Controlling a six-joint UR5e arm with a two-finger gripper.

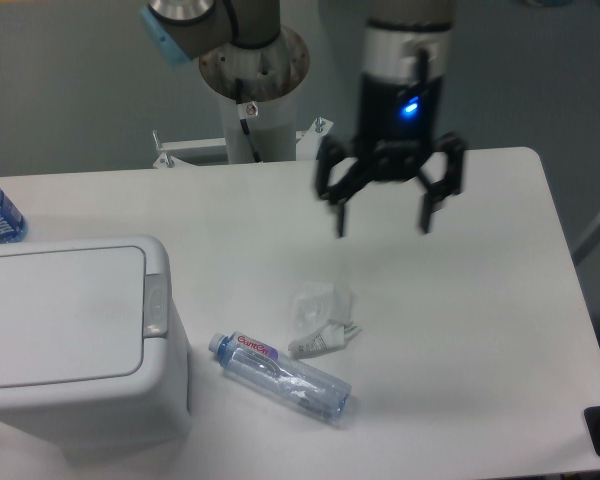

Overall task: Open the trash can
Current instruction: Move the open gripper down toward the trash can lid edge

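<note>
Trash can (75, 340) sits at 8 o'clock on the table (480, 300), lid shut | clear bottle (283, 376) lies at 6 o'clock, crumpled wrapper (322, 315) just above | my gripper (382, 222) hangs at 1 o'clock, fingers spread, holding nothing

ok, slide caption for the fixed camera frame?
Open two-finger gripper above table; large white plastic trash can lid shut, untouched.

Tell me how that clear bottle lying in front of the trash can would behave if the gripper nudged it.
The clear bottle lies on its side, so it would probably roll rather than tip. It looks empty, so likely light and easily shoved. Its thin clear wall may dent if the open gripper squeezed it.
</note>
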